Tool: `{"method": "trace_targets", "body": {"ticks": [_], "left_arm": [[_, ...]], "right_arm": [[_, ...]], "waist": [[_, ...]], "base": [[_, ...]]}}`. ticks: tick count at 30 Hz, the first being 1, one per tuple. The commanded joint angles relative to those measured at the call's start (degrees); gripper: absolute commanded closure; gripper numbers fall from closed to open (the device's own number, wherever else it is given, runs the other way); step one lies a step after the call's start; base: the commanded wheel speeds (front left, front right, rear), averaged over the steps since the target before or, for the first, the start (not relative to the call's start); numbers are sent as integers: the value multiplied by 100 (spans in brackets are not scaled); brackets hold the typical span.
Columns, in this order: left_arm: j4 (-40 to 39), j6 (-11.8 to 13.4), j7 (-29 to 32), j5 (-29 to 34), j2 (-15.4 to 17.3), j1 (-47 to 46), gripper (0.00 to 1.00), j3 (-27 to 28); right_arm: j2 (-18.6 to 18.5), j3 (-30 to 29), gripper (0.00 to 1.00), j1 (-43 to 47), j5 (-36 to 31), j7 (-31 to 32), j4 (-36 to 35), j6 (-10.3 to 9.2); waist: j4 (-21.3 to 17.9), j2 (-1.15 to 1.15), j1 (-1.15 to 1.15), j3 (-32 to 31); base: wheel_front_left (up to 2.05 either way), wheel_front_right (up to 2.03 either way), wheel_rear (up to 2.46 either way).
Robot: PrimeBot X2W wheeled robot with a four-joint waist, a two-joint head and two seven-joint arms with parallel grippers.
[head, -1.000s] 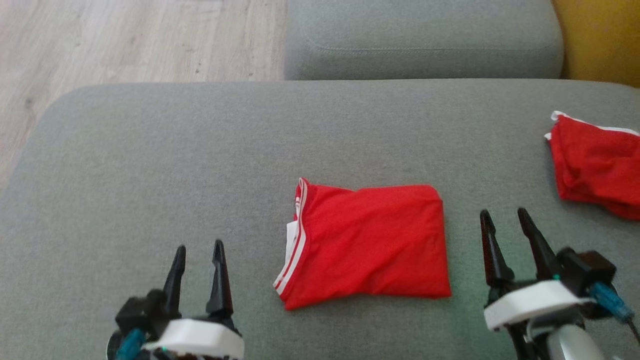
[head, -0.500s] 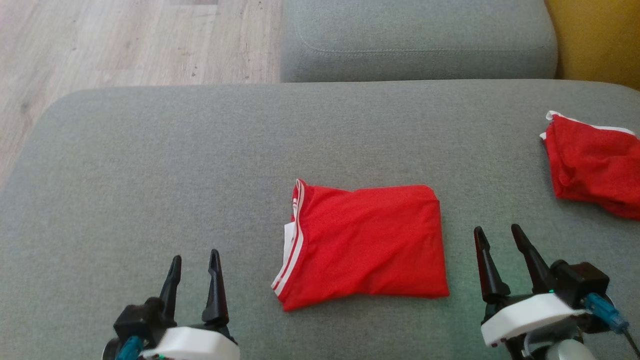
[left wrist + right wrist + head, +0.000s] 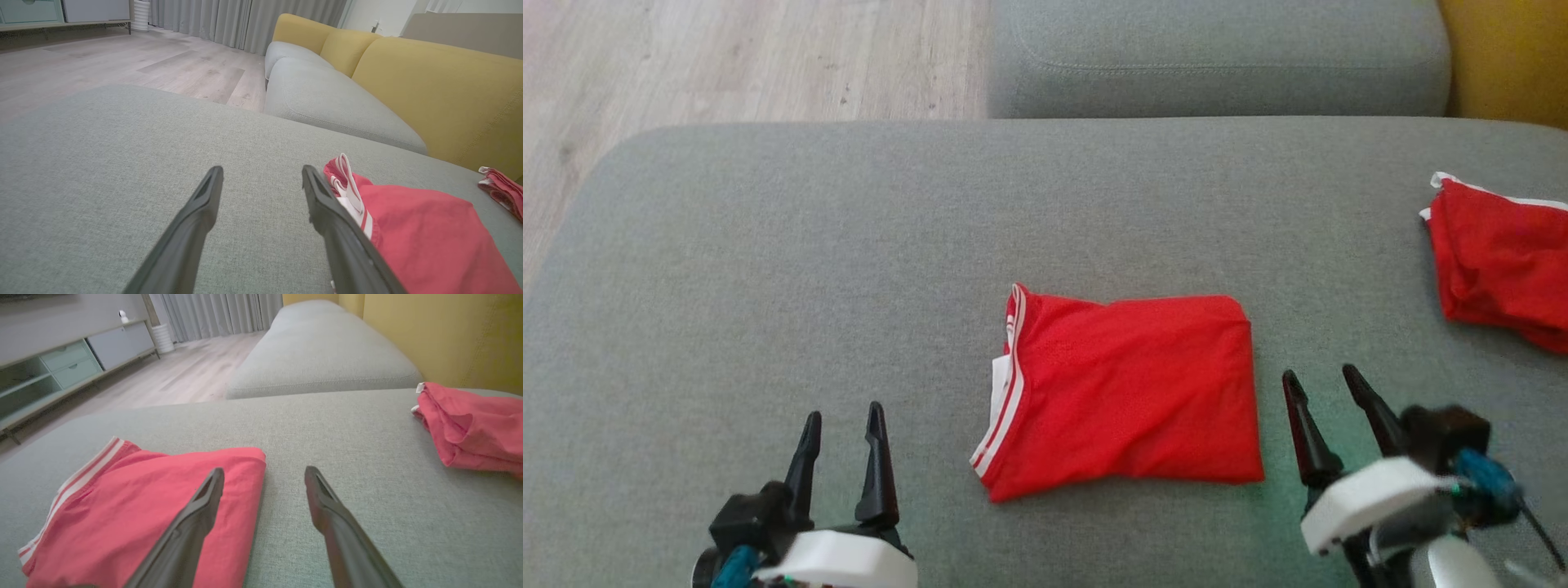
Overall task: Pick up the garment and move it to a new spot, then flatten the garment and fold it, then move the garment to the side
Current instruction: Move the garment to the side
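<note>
left gripper and right gripper are both showing long tapered black fingers, white rounded housings, black blocks, teal-blue plugs, right one also carrying a thin dark cable.

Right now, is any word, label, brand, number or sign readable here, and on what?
No text can be read in any view.
Folded red garment: white stripes, no print seen.
White patch by its stripes: blank or too blurred to tell.
Other red garment, grey cushion: no lettering.

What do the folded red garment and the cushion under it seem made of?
Folded red garment: thin, matte knit fabric, perhaps jersey or sports mesh; soft creases, white striped trim. Cushion: grey woven upholstery, matte, with a visible flecked weave.
</note>
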Motion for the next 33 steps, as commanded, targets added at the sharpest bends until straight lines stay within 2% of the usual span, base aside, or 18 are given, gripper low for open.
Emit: {"method": "trace_targets", "body": {"ticks": [1,11,18,19,20,21,22,23,28,33], "left_arm": [[-174,37,-73,58,85,-318,0,146],[-56,-64,-132,88,-140,-522,0,65],[79,-141,-177,128,-254,-602,0,85],[93,-155,-182,138,-266,-612,0,89],[108,-170,-187,148,-276,-621,0,96],[122,-181,-191,158,-286,-629,0,103],[135,-188,-195,170,-296,-633,0,111],[140,-192,-198,183,-303,-637,0,118],[150,-285,-208,254,-351,-751,0,96],[77,-322,-213,351,-384,-960,0,88]], "right_arm": [[-22,108,0,-453,-82,146,-157,-4],[-22,-17,0,-1275,-272,1918,511,-4],[-22,-29,0,-1445,-111,2454,963,-4],[-22,-26,3,-1471,-119,2487,1012,-4],[-22,-24,52,-1496,-113,2497,1051,-4],[-22,-25,67,-1517,-92,2497,1079,-4],[-22,-20,89,-1542,-75,2479,1094,-4],[-22,-21,100,-1575,-52,2442,1091,-4],[-23,-146,100,-1832,-125,2163,963,-4],[-180,-283,100,-2198,-277,1982,792,-4]], "waist": [[30,0,0,43],[420,0,0,493],[651,0,0,692],[676,0,0,720],[691,0,0,737],[702,0,0,754],[704,0,0,767],[697,0,0,787],[509,0,0,924],[-7,0,0,1140]], "base": [[0,0,0],[0,0,0],[0,0,0],[0,0,0],[0,0,0],[0,0,0],[0,0,0],[0,0,0],[0,0,0],[0,0,0]]}}
